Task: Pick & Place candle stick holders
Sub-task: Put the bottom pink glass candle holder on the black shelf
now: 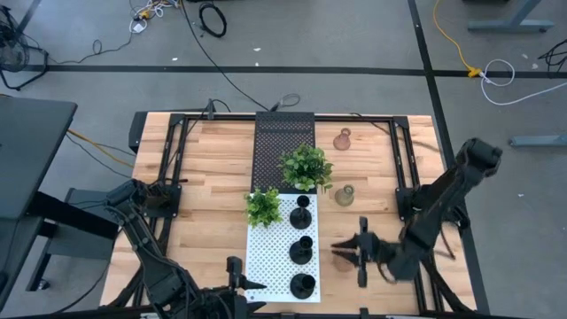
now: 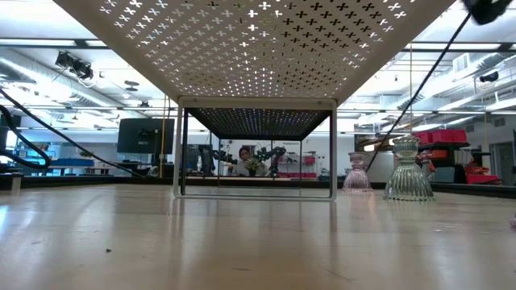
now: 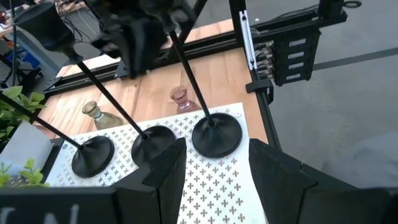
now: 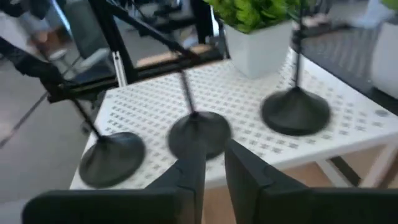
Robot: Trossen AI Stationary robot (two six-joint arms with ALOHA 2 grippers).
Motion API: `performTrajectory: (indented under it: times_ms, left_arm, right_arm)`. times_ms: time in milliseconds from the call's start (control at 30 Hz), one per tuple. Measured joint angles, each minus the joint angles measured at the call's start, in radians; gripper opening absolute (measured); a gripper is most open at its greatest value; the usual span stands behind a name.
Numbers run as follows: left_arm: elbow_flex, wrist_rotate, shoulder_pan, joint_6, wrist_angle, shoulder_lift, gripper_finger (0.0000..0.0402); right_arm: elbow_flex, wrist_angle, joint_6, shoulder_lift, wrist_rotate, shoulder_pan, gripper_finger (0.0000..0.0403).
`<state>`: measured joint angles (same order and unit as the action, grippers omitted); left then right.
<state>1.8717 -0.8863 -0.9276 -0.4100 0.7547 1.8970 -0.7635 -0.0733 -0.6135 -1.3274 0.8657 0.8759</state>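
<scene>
right gripper (image 1: 348, 254) hides most of a glass holder (image 1: 341, 262).

Wooden table (image 1: 213, 168) bears perforated racks (image 1: 275, 257) and glass holders (image 1: 344, 195).

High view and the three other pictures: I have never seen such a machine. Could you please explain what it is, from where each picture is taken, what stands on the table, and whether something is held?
This is a robot with two dark arms at a wooden table. Each arm ends in a two-finger gripper. The high view looks straight down on the table. The low view looks level across the table top. The other two pictures come from cameras on the arms' wrists.

On the table are a black perforated shelf and a white shelf. Three black candle stick holders stand in a row on the white shelf, near two small green plants. Three glass holders stand on the bare wood.

The left gripper is open and empty, at the white shelf's edge. The right gripper is beside that shelf. It holds nothing.
</scene>
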Motion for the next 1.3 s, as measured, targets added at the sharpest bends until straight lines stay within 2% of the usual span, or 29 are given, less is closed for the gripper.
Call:
performTrajectory:
  times_ms: [133,200,267,400,467,633,767,1033,1100,1300]
  left_arm:
    - [0.0,0.001,0.0,-0.011,0.014,0.0,0.0179]
    - [0.0,0.01,0.0,-0.032,0.028,0.0,0.0179]
    - [0.0,0.026,0.0,-0.048,0.033,0.0,0.0179]
    - [0.0,0.026,0.001,-0.052,0.036,0.0,0.0179]
    - [0.0,0.026,0.002,-0.057,0.036,0.0,0.0179]
    - [0.0,0.027,0.011,-0.057,0.036,0.0,0.0179]
    - [0.0,0.027,0.022,-0.058,0.036,0.0,0.0179]
    - [0.0,0.028,0.027,-0.058,0.036,0.0,0.0179]
    - [0.0,0.029,0.027,-0.055,0.037,0.0,0.0179]
    - [0.0,0.034,0.034,-0.051,0.091,0.0,0.0179]
  right_arm:
    - [0.0,0.145,-0.172,0.134,-0.271,-0.086,0.0047]
    - [0.0,0.205,-0.255,0.16,-0.419,-0.111,0.0047]
    - [0.0,0.276,-0.349,0.164,-0.518,-0.115,0.0046]
    - [0.0,0.411,-0.476,0.136,-0.568,-0.115,0.0046]
    - [0.001,0.47,-0.546,0.125,-0.625,-0.119,0.0046]
    - [0.001,0.485,-0.661,0.116,-0.748,-0.12,0.0045]
    - [0.001,0.501,-0.664,0.116,-0.779,-0.12,0.0036]
    - [0.0,0.51,-0.575,0.116,-0.778,-0.12,0.0022]
    - [0.0,0.509,-0.598,0.116,-0.78,-0.122,0.0021]
    - [0.0,0.57,-0.653,0.116,-0.884,-0.155,0.0021]
